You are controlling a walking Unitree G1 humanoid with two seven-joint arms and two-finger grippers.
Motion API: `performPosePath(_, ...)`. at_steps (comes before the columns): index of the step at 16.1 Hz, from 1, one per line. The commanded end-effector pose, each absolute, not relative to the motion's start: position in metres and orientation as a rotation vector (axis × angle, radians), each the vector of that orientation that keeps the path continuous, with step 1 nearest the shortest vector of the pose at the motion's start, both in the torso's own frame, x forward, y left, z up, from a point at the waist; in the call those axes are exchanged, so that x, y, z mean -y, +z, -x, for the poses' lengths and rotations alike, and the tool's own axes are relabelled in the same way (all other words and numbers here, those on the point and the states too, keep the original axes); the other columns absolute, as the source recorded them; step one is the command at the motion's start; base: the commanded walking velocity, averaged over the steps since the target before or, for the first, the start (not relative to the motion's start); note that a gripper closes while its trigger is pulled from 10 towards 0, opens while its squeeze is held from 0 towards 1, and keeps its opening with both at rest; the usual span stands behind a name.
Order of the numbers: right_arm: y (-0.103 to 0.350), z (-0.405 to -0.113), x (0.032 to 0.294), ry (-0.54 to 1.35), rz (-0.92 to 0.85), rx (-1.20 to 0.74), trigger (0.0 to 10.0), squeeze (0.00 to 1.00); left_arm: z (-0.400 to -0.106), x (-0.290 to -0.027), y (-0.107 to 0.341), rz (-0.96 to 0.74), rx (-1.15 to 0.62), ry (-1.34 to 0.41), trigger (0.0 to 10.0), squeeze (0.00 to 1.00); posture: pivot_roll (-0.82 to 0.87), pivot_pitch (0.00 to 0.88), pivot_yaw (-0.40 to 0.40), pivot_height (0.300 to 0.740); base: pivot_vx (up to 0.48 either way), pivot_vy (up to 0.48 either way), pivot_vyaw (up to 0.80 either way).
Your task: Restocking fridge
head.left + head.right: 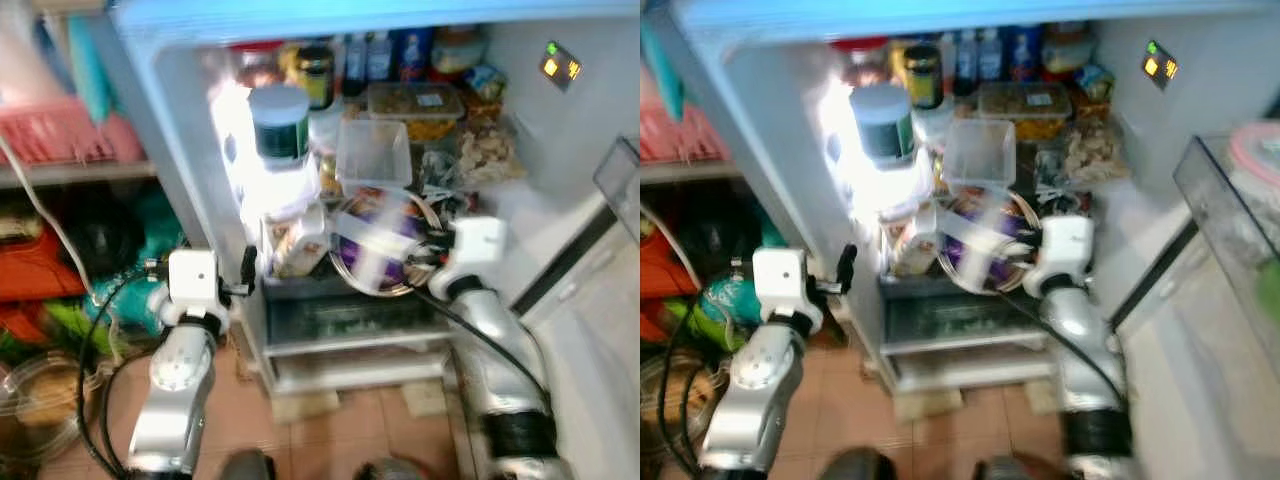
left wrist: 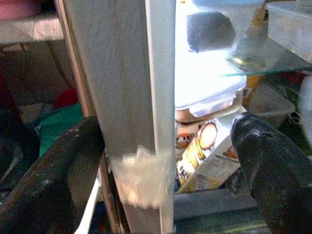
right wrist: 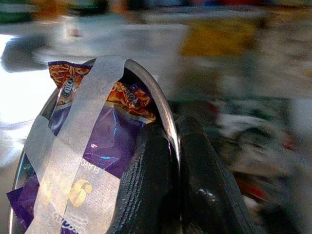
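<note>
The fridge (image 1: 200,150) stands open before me, its shelves crowded. My right gripper (image 3: 175,124) is shut on the rim of a metal bowl (image 3: 161,97). The bowl holds purple and orange snack packets (image 3: 105,141) strapped down with white tape. It is tilted at the front of the lower shelf (image 1: 378,255), just left of the right gripper (image 1: 428,262). My left gripper (image 2: 165,141) is open, its fingers (image 2: 63,180) straddling the front edge of the fridge's left wall (image 2: 122,97). In the left eye view this gripper (image 1: 248,270) sits at the fridge's lower left corner.
A large white jar with a dark label (image 1: 280,125), a clear tub (image 1: 375,152) and a carton (image 1: 300,245) crowd the shelf around the bowl. A drawer (image 1: 340,315) lies below. The open door's bin (image 1: 1230,200) is at right. Cluttered shelves with a pink basket (image 1: 60,135) stand at left.
</note>
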State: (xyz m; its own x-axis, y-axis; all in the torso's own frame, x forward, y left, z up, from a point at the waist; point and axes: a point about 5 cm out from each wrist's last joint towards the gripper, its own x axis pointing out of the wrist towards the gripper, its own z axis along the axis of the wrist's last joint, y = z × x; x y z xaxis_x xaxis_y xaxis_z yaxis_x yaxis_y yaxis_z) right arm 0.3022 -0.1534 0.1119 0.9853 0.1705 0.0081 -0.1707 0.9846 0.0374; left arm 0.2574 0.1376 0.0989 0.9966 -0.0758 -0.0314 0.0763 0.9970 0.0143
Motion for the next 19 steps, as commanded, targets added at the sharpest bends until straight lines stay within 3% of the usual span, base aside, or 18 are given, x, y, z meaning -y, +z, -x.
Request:
performPosePath(1, 0.116, -0.303, 0.148, 0.196, -0.042, 0.028, 10.0, 0.0, -0.254, -0.137, 0.102, -0.003, -0.025, -0.101, 10.0, 0.0, 0.08, 0.049, 0.026, 0.74, 0.0, 0.0, 0.0)
performPosePath(4, 0.12, -0.306, 0.149, 0.195, -0.048, 0.041, 10.0, 0.0, -0.241, -0.132, 0.101, 0.046, -0.047, -0.226, 10.0, 0.0, 0.09, 0.049, 0.026, 0.74, 0.0, 0.0, 0.0)
performPosePath(8, 0.129, -0.322, 0.156, 0.155, -0.048, 0.068, 10.0, 0.0, -0.207, -0.133, 0.079, -0.037, -0.194, -0.406, 10.0, 0.0, 0.14, 0.066, 0.023, 0.74, 0.0, 0.0, 0.0)
performPosePath(14, 0.171, -0.355, 0.146, 0.035, -0.096, 0.195, 10.0, 0.0, -0.215, -0.125, 0.092, -0.098, -0.163, -0.464, 10.0, 0.0, 0.18, 0.111, 0.058, 0.74, 0.0, 0.0, 0.0)
performPosePath(19, 0.174, -0.365, 0.146, -0.032, -0.15, 0.175, 10.0, 0.0, -0.204, -0.13, 0.097, -0.112, -0.171, -0.456, 10.0, 0.0, 0.21, 0.155, 0.076, 0.74, 0.0, 0.0, 0.0)
